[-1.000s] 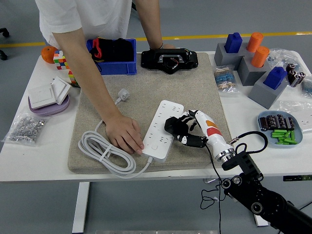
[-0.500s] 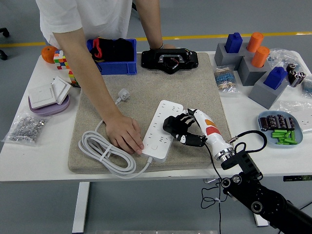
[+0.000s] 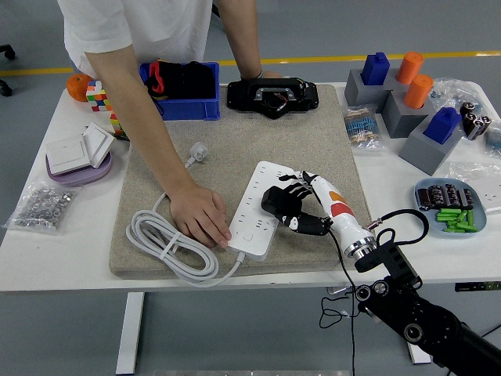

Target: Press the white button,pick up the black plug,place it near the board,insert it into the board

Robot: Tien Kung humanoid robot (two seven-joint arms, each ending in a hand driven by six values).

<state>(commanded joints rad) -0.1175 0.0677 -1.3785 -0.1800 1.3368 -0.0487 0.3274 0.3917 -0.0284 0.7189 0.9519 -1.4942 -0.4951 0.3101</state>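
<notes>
The black plug [image 3: 276, 200], just right of frame centre, has crept left over the last second and now overlaps the right edge of the white power strip [image 3: 259, 207]. The right hand [image 3: 301, 205] is releasing it. A person's hand [image 3: 200, 217] steadies the strip. Insertion seems done, though prong alignment is hidden.

A blue bin [image 3: 188, 102] holding black and red items is seen at upper centre-left, with a black device [image 3: 272, 95] just to its right. An orange ball [image 3: 77, 86] and a colourful cube [image 3: 96, 95] are found at upper left. A bag of screws [image 3: 41, 205] lies at left. Grey blocks [image 3: 403, 110] with blue and orange pegs occupy the upper right.
</notes>
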